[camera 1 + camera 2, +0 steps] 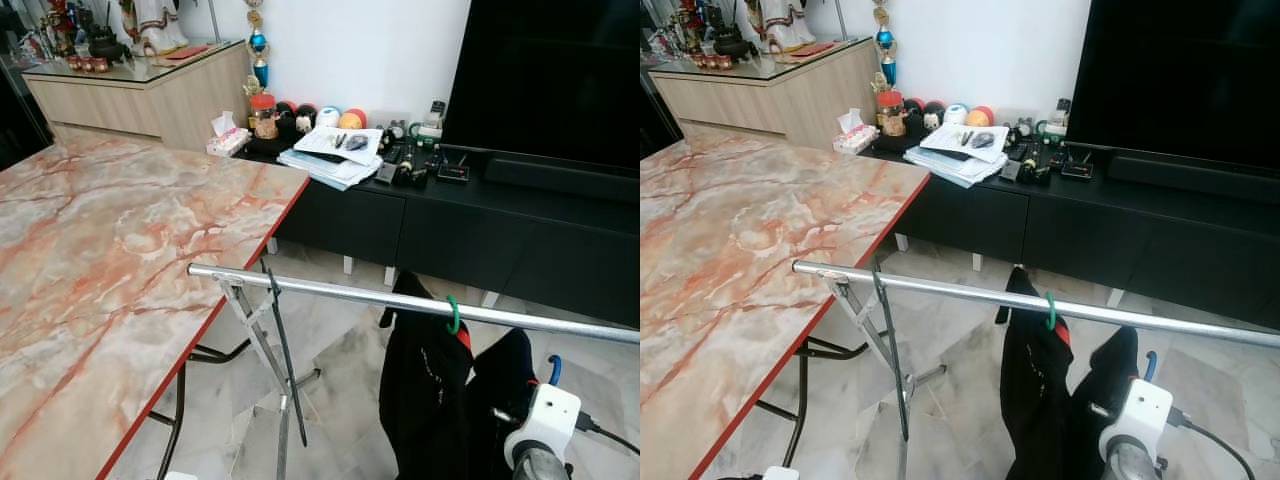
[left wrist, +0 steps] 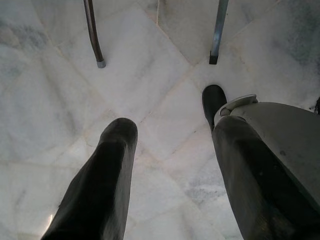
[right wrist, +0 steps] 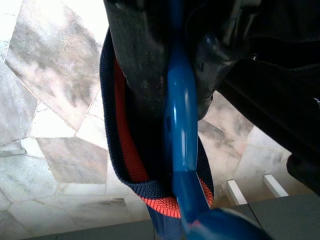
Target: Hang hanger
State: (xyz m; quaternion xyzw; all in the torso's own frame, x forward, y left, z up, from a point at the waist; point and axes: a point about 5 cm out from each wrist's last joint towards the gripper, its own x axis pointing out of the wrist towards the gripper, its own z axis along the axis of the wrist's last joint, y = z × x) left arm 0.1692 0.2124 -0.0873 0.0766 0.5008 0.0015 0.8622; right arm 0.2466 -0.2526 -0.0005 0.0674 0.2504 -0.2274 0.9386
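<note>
Two garments near the metal rail (image 1: 400, 302): one black, already hung by a green hook (image 1: 453, 316) at about 5 o'clock, hook over the bar; the other, dark with an orange-lined collar (image 3: 131, 165), on a blue hanger (image 3: 180, 130) clamped between the fingers of the right gripper (image 3: 172, 75), nearest, at 5 o'clock. Blue hook tip (image 1: 553, 369) showing below the rail, not yet over it; held just under the bar, probably for lifting onto it. Left gripper (image 2: 167, 150) hanging idle over pale marble floor tiles (image 2: 150, 60), black fingers (image 2: 107, 170) spread wide, gripping nothing. Beyond, at 9 o'clock, red-edged marble-patterned table (image 1: 110, 240). Farther, at 12 to 2 o'clock, low black cabinet (image 1: 440, 220) bearing a paper stack (image 1: 335, 155) and small clutter beneath a large dark screen (image 1: 550, 75). Farthest, at 10 o'clock, wooden sideboard (image 1: 150, 95) against a white wall.
</note>
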